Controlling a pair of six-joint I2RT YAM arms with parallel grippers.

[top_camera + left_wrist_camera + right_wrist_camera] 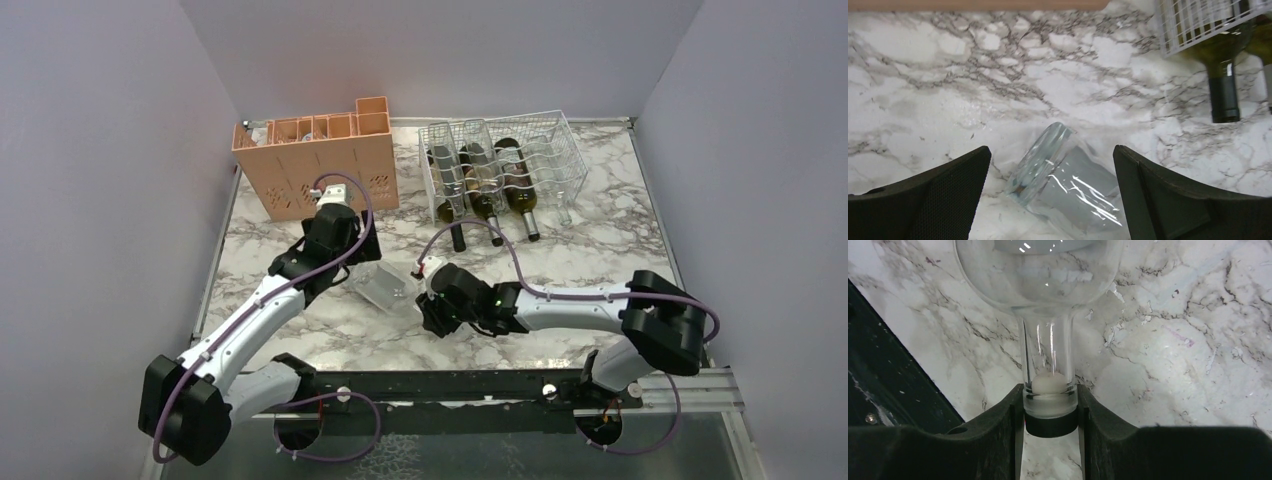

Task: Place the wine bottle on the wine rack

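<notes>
Jaws of the right gripper (1050,407) clamp the neck of a clear glass wine bottle (388,287) lying flat ahead of it. The left gripper (1052,152) gapes wide over the bottle's base. The white wire-grid wine rack (556,140) stands well beyond both.

The wine bottle (1048,350) is clear glossy glass, the table (620,230) smooth marble-patterned, the wine rack (555,150) thin white wire.

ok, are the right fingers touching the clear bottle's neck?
Touching. The right wrist view shows both right fingers pressed against the clear bottle at its capped neck end, no gap either side.
</notes>
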